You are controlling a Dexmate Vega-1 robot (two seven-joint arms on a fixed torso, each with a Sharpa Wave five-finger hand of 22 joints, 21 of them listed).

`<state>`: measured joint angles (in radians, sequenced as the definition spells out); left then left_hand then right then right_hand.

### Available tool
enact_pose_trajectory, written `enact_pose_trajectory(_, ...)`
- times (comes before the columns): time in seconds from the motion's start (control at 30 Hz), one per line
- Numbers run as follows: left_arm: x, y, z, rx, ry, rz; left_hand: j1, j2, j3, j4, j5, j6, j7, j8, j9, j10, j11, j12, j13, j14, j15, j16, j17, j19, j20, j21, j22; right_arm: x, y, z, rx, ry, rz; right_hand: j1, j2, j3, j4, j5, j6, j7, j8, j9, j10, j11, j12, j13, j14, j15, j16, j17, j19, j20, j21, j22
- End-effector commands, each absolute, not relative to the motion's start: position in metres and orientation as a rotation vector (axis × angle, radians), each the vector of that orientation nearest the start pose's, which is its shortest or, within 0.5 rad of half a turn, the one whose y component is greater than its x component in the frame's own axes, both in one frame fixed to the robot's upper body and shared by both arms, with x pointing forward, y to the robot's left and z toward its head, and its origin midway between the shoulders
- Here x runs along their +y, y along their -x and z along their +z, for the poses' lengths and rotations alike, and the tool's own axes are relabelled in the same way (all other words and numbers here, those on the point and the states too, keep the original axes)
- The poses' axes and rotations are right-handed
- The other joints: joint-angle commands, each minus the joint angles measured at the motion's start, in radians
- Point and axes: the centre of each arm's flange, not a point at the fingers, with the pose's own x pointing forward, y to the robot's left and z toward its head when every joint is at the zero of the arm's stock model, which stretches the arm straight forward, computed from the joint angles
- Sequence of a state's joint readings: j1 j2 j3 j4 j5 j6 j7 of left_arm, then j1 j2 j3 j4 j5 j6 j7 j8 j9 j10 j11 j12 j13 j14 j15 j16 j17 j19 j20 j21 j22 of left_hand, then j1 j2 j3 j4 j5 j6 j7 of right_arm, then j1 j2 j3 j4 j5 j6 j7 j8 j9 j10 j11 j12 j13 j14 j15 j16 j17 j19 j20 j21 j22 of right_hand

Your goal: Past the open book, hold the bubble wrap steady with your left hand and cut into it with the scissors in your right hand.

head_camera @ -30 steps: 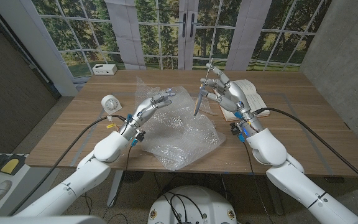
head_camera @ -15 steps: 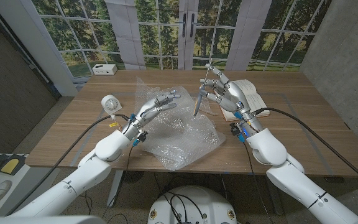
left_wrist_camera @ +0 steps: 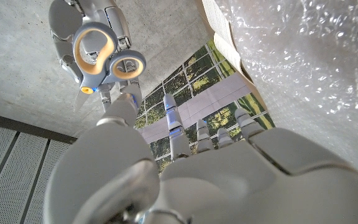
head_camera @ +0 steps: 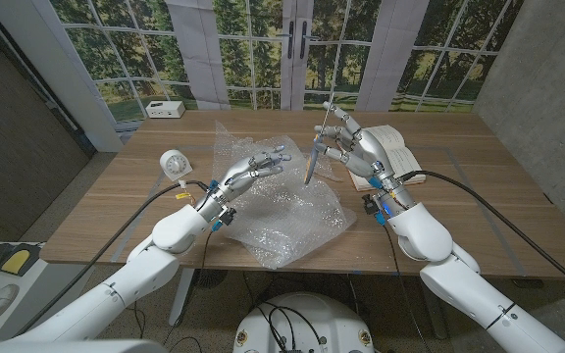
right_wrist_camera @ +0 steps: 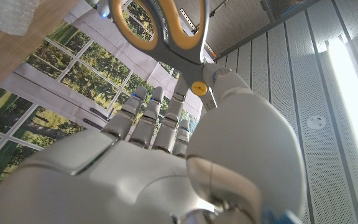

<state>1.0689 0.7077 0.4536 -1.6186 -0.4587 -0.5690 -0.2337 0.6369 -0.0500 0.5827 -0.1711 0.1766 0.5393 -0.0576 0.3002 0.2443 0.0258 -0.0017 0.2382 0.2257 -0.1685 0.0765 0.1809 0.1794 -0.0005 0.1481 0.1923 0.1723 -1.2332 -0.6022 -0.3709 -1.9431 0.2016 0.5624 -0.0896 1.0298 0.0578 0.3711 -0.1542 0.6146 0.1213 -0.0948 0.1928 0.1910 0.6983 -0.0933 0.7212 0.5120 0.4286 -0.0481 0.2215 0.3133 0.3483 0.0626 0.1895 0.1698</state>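
Clear bubble wrap (head_camera: pixel 287 211) hides under the spread left robot hand (head_camera: pixel 253 167); right robot hand (head_camera: pixel 351 147) grips scissors (head_camera: pixel 314 157).

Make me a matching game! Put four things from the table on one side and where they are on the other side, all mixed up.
Things:
1. scissors
2. bubble wrap
3. open book
4. small white clock

Places:
A. behind the right hand
B. spread across the middle of the table
C. held in the right hand
D. to the left of the left hand

Pairs: 1-C, 2-B, 3-A, 4-D
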Motion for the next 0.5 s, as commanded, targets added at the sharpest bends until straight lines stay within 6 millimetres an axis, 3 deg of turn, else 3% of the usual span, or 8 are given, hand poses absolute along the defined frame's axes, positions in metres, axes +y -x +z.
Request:
enact_pose_trajectory(0.03,0.2095,-0.5400,-0.0692,-0.789,-0.262,-0.723,0.020,0.006,-0.006,-0.001,0.003,-0.002,-0.011,0.002,0.005,0.002,-0.003,0.002,0.006,0.001,-0.006,0.007,0.002,-0.001,0.004,0.001,0.002,-0.1639,-0.4517,-0.0280,-1.080,0.232,0.466,0.007,0.013,0.011,-0.003,0.010,0.007,-0.001,-0.001,0.002,0.129,-0.118,0.029,0.065,0.006,-0.172,-0.005,0.002,0.001,0.003,0.005,0.004)
enact_pose_trajectory(0.23,0.2066,-0.5375,-0.0692,-0.777,-0.275,-0.739,0.036,0.010,-0.012,0.002,0.004,-0.019,-0.015,-0.002,0.012,-0.022,0.000,-0.003,0.009,-0.012,0.000,0.002,0.002,-0.002,0.005,0.000,0.002,-0.1638,-0.4526,-0.0295,-1.073,0.230,0.465,0.008,0.013,0.011,-0.003,0.010,0.007,-0.001,-0.001,0.002,0.131,-0.118,0.029,0.064,0.006,-0.172,-0.005,0.003,0.001,0.003,0.005,0.004)
enact_pose_trajectory(0.43,0.2049,-0.5332,-0.0690,-0.796,-0.252,-0.770,0.030,-0.007,-0.035,0.010,0.002,-0.034,-0.003,-0.006,0.018,-0.043,-0.005,-0.008,0.012,-0.029,0.008,-0.001,0.002,-0.015,0.010,-0.004,0.003,-0.1641,-0.4520,-0.0309,-1.075,0.230,0.464,0.010,0.013,0.010,-0.004,0.011,0.008,-0.001,-0.001,0.002,0.133,-0.118,0.030,0.064,0.006,-0.173,-0.005,0.003,0.001,0.003,0.005,0.004)
enact_pose_trajectory(0.5,0.2049,-0.5324,-0.0691,-0.805,-0.235,-0.782,0.029,-0.008,-0.039,0.012,0.002,-0.034,-0.015,-0.006,0.020,-0.046,-0.004,-0.008,0.012,-0.031,0.008,0.000,0.003,-0.016,0.011,-0.004,0.003,-0.1640,-0.4516,-0.0309,-1.077,0.229,0.464,0.010,0.013,0.010,-0.004,0.011,0.008,-0.001,-0.001,0.002,0.132,-0.119,0.029,0.064,0.007,-0.172,-0.005,0.003,0.002,0.003,0.005,0.004)
